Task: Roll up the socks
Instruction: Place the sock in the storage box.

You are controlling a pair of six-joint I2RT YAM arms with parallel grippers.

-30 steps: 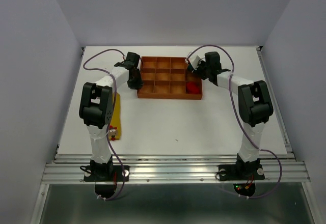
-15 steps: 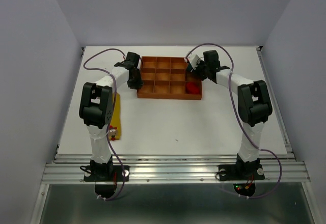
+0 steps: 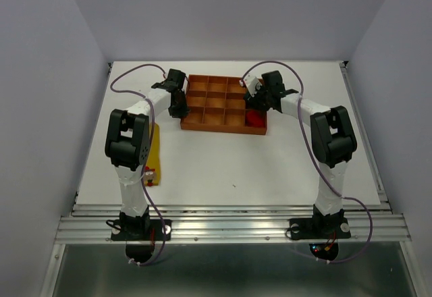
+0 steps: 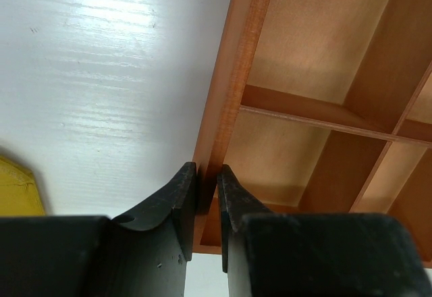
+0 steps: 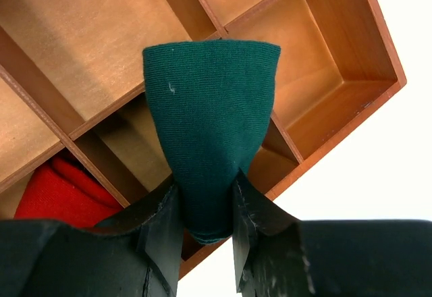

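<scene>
Pinched in right gripper [image 5: 206, 199], teal sock [image 5: 210, 108], above tray [image 5: 337, 20] (red sock [image 5: 61, 192] inside)

An orange-brown tray [image 3: 216, 127] lay toward the far side of the white table [image 3: 236, 169] before me. Thin walls split it into cells.

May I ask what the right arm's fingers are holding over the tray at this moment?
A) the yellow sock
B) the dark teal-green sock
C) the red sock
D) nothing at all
B: in the right wrist view the right fingers pinch the dark teal-green sock above the tray, while the red sock lies in a compartment.
</scene>
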